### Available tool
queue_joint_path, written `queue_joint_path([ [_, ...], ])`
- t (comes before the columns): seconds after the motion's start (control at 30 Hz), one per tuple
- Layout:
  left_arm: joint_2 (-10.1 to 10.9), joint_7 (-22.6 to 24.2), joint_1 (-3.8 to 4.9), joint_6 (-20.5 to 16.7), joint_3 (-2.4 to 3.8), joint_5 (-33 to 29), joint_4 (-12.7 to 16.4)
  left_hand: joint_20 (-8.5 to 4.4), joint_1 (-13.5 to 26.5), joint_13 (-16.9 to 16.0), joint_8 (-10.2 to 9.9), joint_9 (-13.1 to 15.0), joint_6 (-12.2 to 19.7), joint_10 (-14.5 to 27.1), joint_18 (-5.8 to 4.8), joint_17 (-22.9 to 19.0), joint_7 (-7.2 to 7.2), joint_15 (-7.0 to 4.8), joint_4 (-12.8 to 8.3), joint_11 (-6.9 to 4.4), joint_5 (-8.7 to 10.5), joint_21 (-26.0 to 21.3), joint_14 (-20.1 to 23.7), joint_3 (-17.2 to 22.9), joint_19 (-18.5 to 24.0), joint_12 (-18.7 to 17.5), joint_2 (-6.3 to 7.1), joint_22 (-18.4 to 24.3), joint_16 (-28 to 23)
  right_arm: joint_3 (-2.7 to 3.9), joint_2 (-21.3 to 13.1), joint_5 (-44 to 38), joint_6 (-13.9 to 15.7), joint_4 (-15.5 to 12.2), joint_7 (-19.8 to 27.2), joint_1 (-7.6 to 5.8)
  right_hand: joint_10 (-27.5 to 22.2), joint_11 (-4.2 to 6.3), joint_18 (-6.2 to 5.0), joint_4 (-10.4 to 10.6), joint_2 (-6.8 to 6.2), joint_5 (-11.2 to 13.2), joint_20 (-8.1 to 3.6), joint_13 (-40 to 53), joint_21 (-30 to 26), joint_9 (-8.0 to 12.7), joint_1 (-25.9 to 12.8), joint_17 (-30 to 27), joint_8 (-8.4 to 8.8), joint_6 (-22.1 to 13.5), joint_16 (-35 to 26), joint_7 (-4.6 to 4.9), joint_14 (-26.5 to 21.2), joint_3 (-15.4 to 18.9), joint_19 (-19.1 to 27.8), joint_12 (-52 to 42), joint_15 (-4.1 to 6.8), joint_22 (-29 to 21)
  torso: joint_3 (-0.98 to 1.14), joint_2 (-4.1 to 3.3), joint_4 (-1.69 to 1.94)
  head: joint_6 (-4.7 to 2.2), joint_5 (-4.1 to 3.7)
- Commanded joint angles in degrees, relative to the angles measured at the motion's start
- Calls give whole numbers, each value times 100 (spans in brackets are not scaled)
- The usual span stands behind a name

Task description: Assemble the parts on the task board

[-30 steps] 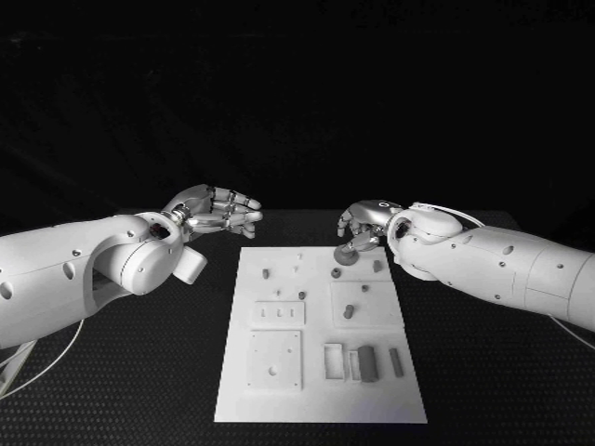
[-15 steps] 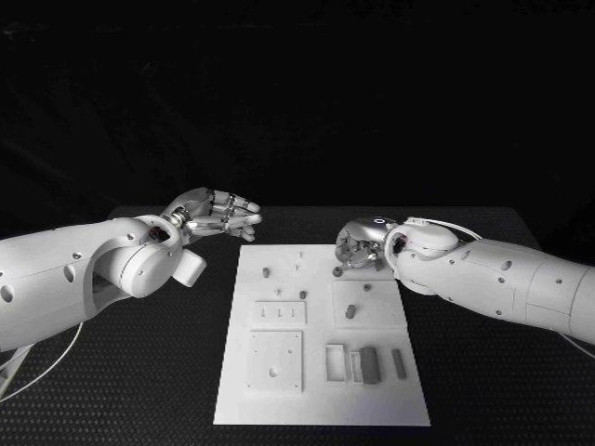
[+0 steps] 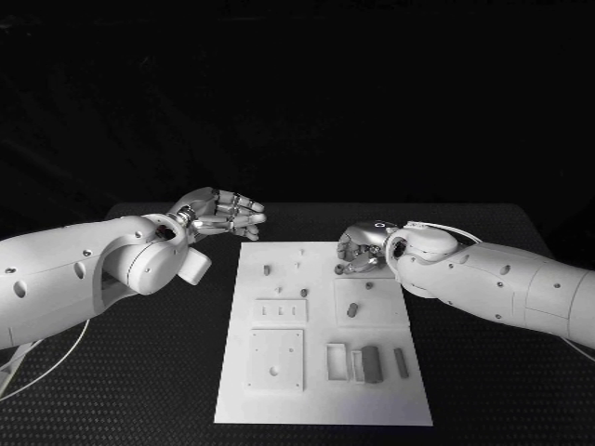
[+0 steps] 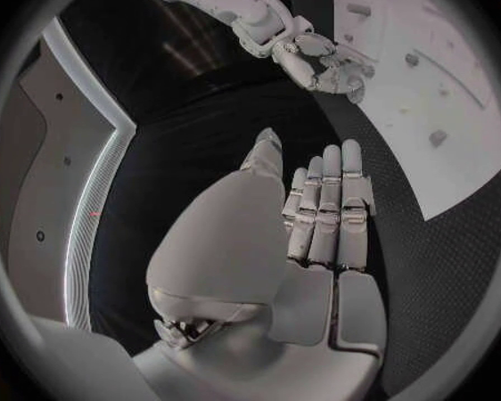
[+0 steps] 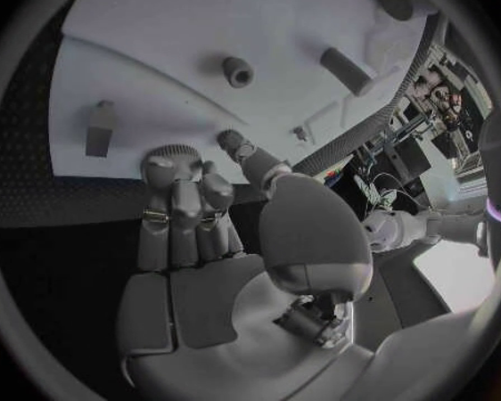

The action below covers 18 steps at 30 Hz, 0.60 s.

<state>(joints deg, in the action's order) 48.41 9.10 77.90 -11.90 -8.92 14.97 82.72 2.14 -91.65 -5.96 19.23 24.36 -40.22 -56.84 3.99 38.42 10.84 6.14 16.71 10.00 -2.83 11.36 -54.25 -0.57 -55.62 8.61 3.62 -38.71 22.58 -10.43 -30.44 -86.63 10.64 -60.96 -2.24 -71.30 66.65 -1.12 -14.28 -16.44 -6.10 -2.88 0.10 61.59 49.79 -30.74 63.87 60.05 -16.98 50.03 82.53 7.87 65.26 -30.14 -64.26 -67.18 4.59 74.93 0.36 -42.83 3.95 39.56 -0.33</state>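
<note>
Head view: task board lies flat at the middle of the black table, long side running away from the robot.

Left robot hand hovers above the table just off the board's far left corner, not touching it. Palm down, fingers side by side and lightly bent, nothing in it (left wrist view confirms: bare fingers against the table, board edge off to one side).

Right robot hand sits low over the board's far right corner. Fingers curled in tight, tips at a small dark part on the board. In the right wrist view the curled fingers bunch together just short of the board edge, and the thumb tip carries or touches a small dark piece; cannot tell whether it is actually pinched.

Other parts on the board: short peg at the far left, a tilted cylinder in the middle right square, a plate with a row of three small slots (left of that cylinder), upright bars near the front right.
</note>
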Motion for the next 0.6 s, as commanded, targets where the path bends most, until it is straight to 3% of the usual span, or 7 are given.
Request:
queue_joint_path([
  [0.03, -27, 63, -1, 133, 1, 19, -18, -59, 52, 7, -22, -7, -37, -37, 76, 10, 114, 34, 1, 22, -4, -34, -5, -25, -3, -26, 0, 10, -28, 0, 19, -86, -106, -29, 2, 2, 24, -28, -72, 11, 7, 7, -24, 8, 25, -8, -77, 6, 23, 50, 35, 2, 5, -40, 37, -22, 5, 142, 3, -52, 3, 9, -5],
  [0.27, -55, 63, -7, 153, 0, 18, -50, -65, 54, 7, -21, -8, -46, -46, 70, 16, 114, 34, 0, 20, -4, -40, -8, -19, -6, -29, -14, 13, -35, 0, 39, -114, -93, -21, 17, 35, 37, -20, -72, 10, 36, 7, -30, 12, 53, -18, -88, 13, 14, 85, 54, -8, 21, -56, 43, -27, 13, 139, 2, -77, 7, -6, -10],
  [0.6, -43, 59, -7, 160, 0, 18, -36, -70, 59, 8, -20, -9, -53, -52, 63, 23, 115, 34, 1, 19, -3, -45, -11, -18, -9, -33, -18, 16, -42, 0, 82, -151, -122, 17, 17, 72, 66, -2, -72, 5, 61, 7, -38, 33, 89, -39, -99, 18, -9, 153, 78, -28, 38, -75, 55, -44, 29, 136, 8, -86, 5, 29, -5],
])
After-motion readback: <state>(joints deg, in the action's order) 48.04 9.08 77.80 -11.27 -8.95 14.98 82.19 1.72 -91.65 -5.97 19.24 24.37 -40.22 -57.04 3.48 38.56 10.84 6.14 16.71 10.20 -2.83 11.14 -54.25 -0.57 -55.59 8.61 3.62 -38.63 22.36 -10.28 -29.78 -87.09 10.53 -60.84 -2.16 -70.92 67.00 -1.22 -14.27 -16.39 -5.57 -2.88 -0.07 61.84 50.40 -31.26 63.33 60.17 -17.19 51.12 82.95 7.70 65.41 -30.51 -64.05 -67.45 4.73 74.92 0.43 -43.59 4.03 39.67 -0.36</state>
